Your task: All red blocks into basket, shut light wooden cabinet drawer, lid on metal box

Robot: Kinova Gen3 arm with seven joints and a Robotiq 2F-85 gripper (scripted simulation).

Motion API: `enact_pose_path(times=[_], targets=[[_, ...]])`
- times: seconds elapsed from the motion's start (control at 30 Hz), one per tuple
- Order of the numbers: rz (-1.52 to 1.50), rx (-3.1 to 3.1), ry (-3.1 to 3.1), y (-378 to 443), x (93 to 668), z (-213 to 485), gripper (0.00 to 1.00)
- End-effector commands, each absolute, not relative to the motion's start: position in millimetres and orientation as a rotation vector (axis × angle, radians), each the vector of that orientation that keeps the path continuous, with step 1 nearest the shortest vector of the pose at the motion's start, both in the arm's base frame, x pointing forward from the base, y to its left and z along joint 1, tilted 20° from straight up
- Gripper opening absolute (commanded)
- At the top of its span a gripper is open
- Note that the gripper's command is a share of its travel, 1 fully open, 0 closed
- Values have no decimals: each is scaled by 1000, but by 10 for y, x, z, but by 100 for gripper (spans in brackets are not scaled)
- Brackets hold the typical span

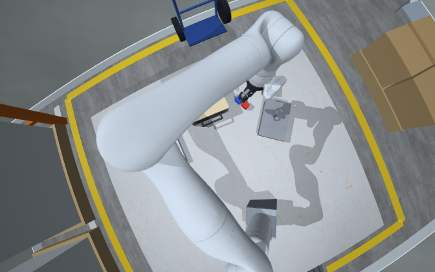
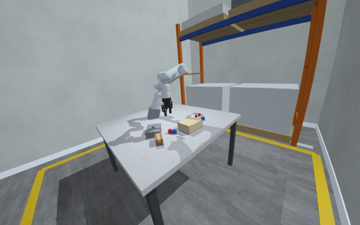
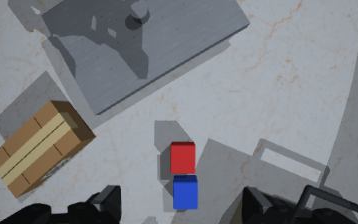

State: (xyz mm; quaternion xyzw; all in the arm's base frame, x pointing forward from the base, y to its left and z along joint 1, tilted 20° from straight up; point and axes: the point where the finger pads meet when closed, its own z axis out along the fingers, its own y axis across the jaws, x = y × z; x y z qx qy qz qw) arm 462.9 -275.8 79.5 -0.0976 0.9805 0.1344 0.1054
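Observation:
My gripper (image 1: 243, 98) (image 2: 167, 113) (image 3: 181, 203) is open and empty, above the table. A red block (image 1: 245, 105) (image 2: 170, 130) (image 3: 183, 158) lies close beside a blue block (image 1: 237, 99) (image 2: 174, 131) (image 3: 185, 194); in the wrist view the blue one appears between the fingertips, the red one just beyond. Two red blocks (image 2: 196, 115) (image 2: 199, 114) show at the basket; the arm hides most of it in the top view. The light wooden cabinet (image 1: 219, 105) (image 2: 189, 125) has its drawer apparently shut. The grey metal box's lid (image 1: 270, 126) (image 2: 153, 128) (image 3: 181, 40) is on.
A brown cardboard box (image 2: 159, 139) (image 3: 41, 147) stands near the metal box. Another blue block (image 2: 203, 118) lies outside the basket, beside it. The cabinet's dark handle (image 1: 216, 118) (image 3: 341, 204) sticks out towards the robot's side. Whether anything is under or inside these is hidden.

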Motion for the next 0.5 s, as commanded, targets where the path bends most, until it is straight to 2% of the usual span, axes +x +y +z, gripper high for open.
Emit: enact_pose_path(times=[0.0,0.1,0.13,0.47], targets=[[394,-290,2887,-2760,4629,805,83],[394,-290,2887,-2760,4629,805,83],[394,-290,2887,-2760,4629,805,62],[394,-290,2887,-2760,4629,805,62]])
